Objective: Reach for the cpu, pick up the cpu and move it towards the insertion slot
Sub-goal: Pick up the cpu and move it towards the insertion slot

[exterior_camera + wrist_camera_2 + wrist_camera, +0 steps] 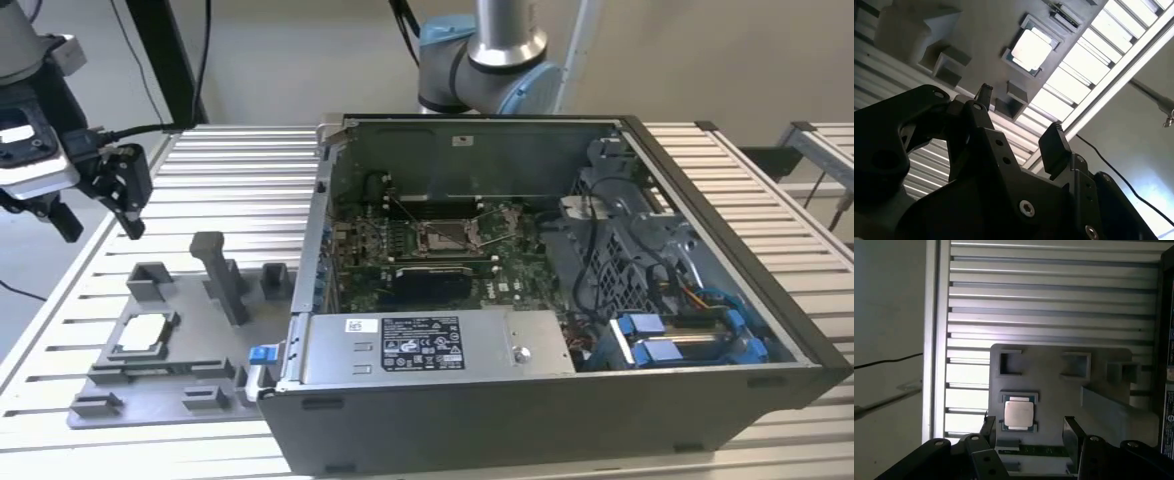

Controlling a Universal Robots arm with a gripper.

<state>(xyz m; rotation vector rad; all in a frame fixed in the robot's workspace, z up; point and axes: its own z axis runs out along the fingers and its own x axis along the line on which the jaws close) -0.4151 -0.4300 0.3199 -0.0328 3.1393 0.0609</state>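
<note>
The cpu (pixel 144 333) is a small silvery square chip lying flat in a holder on the grey fixture plate (pixel 160 385), at the exterior view's left of the computer case. Both wrist views look down on the cpu (pixel 1030 49) (pixel 1019 413). My gripper (pixel 98 222) hangs well above the plate, open, with nothing between its black fingers (pixel 1073 432). In both wrist views the gripper (pixel 1019 122) (pixel 1030 432) stands apart from the chip. The insertion slot (pixel 443 236) has a shiny frame and sits on the green board inside the case.
The open computer case (pixel 561 400) fills the middle of the slatted metal table (pixel 227 160). Grey posts and blocks (pixel 220 275) stand up from the fixture plate near the chip. A black recess (pixel 427 285) lies just in front of the socket.
</note>
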